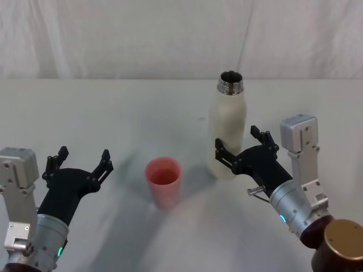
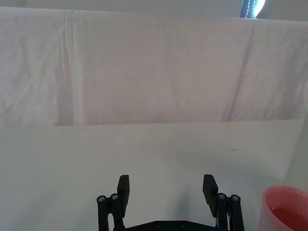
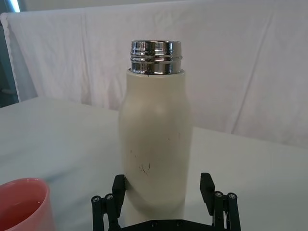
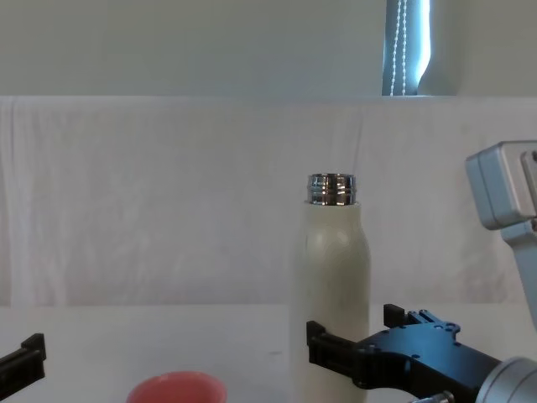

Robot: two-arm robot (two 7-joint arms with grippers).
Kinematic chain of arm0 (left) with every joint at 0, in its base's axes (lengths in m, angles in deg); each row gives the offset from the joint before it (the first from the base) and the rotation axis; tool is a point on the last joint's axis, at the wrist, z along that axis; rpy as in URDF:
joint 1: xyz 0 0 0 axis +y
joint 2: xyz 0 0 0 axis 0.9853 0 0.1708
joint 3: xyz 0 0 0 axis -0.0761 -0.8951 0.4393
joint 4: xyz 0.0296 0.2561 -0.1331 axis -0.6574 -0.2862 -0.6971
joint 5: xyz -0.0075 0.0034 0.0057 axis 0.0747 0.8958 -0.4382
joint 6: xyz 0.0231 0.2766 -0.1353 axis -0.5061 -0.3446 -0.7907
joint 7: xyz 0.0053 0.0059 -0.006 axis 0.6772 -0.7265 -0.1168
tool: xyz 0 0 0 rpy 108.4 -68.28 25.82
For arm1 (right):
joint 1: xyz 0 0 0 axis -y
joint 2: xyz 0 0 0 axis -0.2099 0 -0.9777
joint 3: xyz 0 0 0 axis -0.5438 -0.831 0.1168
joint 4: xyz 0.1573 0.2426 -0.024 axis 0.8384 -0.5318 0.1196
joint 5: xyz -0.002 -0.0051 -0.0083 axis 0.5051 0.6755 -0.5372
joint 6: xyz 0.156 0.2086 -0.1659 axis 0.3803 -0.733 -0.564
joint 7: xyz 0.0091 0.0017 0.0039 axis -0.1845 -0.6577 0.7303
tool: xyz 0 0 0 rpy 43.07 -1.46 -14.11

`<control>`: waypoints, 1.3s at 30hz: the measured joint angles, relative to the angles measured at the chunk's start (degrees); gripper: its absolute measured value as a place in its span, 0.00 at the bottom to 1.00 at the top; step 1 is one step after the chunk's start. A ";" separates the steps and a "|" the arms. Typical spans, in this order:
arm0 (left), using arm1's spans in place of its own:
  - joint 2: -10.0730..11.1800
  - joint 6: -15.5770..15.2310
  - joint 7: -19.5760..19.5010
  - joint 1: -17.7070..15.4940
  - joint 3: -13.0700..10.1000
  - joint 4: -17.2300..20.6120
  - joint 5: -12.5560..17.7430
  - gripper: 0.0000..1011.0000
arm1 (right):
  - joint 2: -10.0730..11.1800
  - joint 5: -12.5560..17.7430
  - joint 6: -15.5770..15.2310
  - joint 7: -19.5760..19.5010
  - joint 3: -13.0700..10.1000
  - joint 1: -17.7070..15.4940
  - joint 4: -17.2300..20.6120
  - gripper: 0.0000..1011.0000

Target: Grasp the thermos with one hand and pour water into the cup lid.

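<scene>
Thermos (image 1: 229, 130) stands upright, open neck pointing up, lower body between the unclenched right gripper (image 1: 245, 147) fingers.

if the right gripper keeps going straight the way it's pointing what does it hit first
The thermos. The right gripper is open, its fingers to either side of the bottle's lower body, so going straight on, its palm would probably meet the bottle. The cup lid sits off to its left.

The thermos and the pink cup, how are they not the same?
The thermos is tall and cream-white with a shiny steel neck; the cup lid is short and salmon pink. The open right gripper brackets the thermos; the cup lid stands apart from the open left gripper. Both stand upright, tops open, on the table.
</scene>
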 joint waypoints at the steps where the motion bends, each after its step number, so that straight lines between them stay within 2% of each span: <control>1: 0.00 0.00 0.00 0.00 0.00 0.00 0.00 0.99 | -0.05 0.02 0.00 0.01 0.04 0.12 -0.15 0.99; 34: 0.00 0.00 0.00 0.00 0.00 0.00 0.00 0.99 | -2.05 1.05 0.49 0.31 1.52 4.21 -5.38 0.99; 39: 0.00 0.00 0.00 0.00 0.00 0.00 0.00 0.99 | -2.23 1.61 1.44 0.79 1.65 4.59 -6.07 0.99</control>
